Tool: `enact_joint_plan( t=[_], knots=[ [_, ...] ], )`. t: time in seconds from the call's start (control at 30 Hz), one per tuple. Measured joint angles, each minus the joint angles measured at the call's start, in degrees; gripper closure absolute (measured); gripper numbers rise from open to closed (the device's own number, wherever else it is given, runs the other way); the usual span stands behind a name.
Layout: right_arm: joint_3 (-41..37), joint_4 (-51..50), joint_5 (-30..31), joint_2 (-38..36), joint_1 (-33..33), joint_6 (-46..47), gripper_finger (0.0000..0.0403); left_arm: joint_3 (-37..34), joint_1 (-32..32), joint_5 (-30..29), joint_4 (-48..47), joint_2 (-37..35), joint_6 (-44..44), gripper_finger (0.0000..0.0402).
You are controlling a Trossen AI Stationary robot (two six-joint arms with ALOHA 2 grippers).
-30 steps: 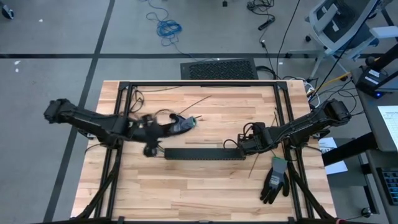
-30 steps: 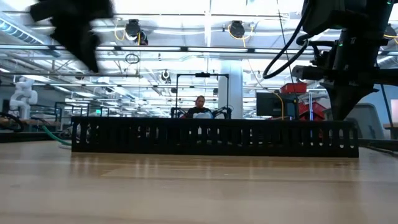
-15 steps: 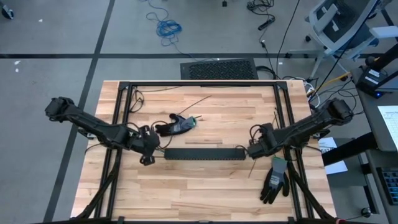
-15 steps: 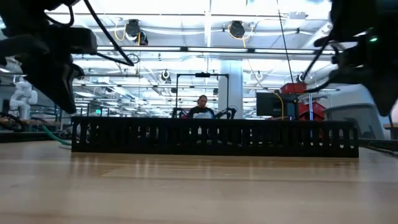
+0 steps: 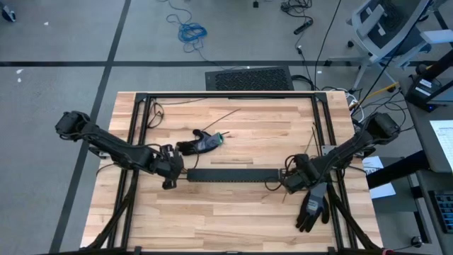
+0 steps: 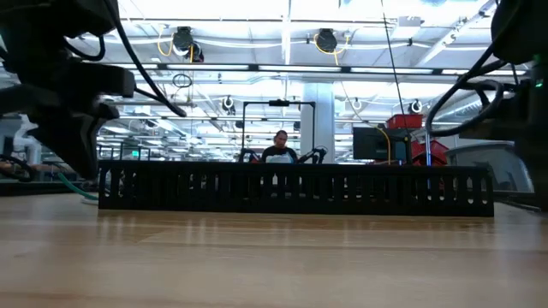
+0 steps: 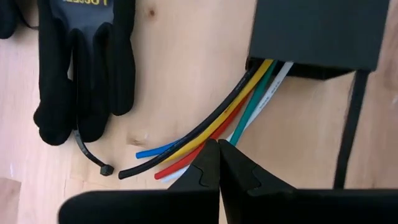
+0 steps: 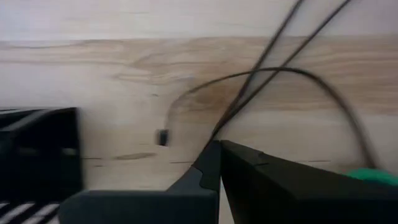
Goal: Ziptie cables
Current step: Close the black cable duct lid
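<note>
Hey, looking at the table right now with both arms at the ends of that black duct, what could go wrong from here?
1. The left pincer is shut right above the loose coloured wires leaving the black slotted duct; it holds none, so pushing down might scatter them.
2. A black work glove and black zip tie lie beside those wire ends and might snag.
3. The right pincer, shut, sits among thin black strands that may tangle.
</note>
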Motion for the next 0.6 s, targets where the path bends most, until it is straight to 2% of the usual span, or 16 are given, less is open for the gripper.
enact_joint_plan(
  t=[0.17, 0.33, 0.43, 0.6],
  knots=[
    [0.0, 5.41, 4.34, 2.57, -0.18, 2.16, 0.0403, 0.0, 0.0, 0.02, 0.45, 1.86, 1.5, 0.0401],
    [0.18, 6.72, 5.87, 2.64, -0.37, 4.26, 0.0403, 0.0, 0.0, 1.05, 1.76, 2.5, 1.12, 0.0401],
    [1.99, 5.39, 6.38, 0.97, -0.33, 3.24, 0.0403, 0.0, 0.0, 1.17, 1.66, 2.5, 1.12, 0.0401],
    [6.22, -2.66, 6.09, -1.39, -0.65, 2.11, 0.0403, 0.0, 0.0, 1.35, 1.65, 2.5, 1.06, 0.0401]
  ],
)
